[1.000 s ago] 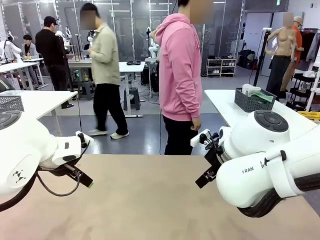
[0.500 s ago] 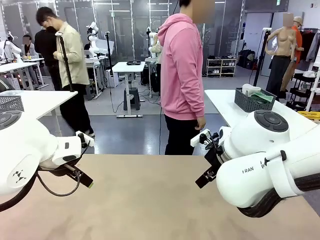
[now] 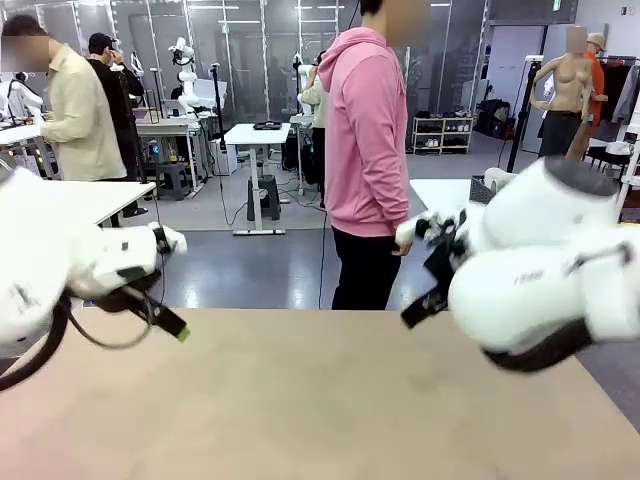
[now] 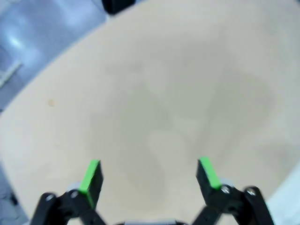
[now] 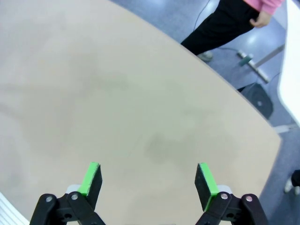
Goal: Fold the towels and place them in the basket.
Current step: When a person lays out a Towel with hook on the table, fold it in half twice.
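Front view, left side: the left arm (image 3: 60,275) enters from the left edge, white and blurred. The left gripper (image 3: 170,325) hangs above the left part of the table (image 3: 300,400), one green-tipped finger showing. The left wrist view confirms its state: left gripper (image 4: 150,176) spread wide, green pads (image 4: 91,176) well apart, nothing between them, bare tan tabletop (image 4: 154,93) beneath.

Upper left of the front view: a person in a cream shirt (image 3: 75,110) stands among the background benches.

Centre: we find a person in a pink hoodie (image 3: 365,130) standing at the far edge of the table, one hand (image 3: 403,235) hanging at the side.

Right side: the right arm (image 3: 540,270) comes in from the right edge, also blurred. The right gripper (image 3: 418,312) is above the far-right part of the table. In the right wrist view the right gripper (image 5: 149,178) is likewise wide, holding nothing, over bare tabletop (image 5: 93,93); the person's dark trousers (image 5: 220,23) appear in the upper right of that frame.

Task items: on the white side table (image 3: 440,190), right of centre, a dark basket (image 3: 478,193) shows as a sliver beside the right arm, with what looks like a pale towel (image 3: 492,177) in it. Most of both is hidden; we cannot tell more.
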You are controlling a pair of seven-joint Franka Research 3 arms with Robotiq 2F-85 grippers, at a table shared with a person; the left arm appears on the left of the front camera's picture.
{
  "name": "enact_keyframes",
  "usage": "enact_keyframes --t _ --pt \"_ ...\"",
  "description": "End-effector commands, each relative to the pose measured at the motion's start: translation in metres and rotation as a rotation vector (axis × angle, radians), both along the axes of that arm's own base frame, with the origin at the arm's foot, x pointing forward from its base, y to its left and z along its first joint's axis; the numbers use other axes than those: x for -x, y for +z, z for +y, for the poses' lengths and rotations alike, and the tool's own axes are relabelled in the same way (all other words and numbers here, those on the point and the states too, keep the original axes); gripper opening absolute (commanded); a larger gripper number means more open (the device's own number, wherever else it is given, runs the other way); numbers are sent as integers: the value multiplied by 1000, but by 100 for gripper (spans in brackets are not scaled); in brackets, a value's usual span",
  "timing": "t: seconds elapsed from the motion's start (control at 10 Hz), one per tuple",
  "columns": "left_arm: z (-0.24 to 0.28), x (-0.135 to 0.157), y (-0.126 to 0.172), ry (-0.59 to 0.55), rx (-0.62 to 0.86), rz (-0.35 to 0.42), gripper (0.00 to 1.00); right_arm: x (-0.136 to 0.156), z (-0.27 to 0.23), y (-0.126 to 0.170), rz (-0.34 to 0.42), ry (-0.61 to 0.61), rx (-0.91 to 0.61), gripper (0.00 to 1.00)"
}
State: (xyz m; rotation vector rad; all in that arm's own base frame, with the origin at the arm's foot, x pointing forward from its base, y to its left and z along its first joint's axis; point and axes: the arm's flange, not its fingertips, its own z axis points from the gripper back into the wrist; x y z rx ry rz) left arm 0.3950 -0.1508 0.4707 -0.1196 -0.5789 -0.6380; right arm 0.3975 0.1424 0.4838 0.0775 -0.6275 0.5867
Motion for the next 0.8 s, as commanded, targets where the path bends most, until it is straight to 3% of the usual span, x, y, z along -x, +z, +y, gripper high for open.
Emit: enact_keyframes --t 0.0,0.2,0.3,0.5,0.7 --pt "37 22 84 -14 58 59 100 15 -26 78 66 50 -58 100" --pt "66 68 179 18 47 54 100 51 -61 154 75 49 -117 100" --pt "79 97 217 48 47 -8 100 78 -78 184 73 46 -97 100" --pt "117 134 255 146 93 -68 100 121 -124 220 30 10 -144 100" --pt "149 168 268 206 125 -93 100 153 -176 232 17 -53 -190 100"
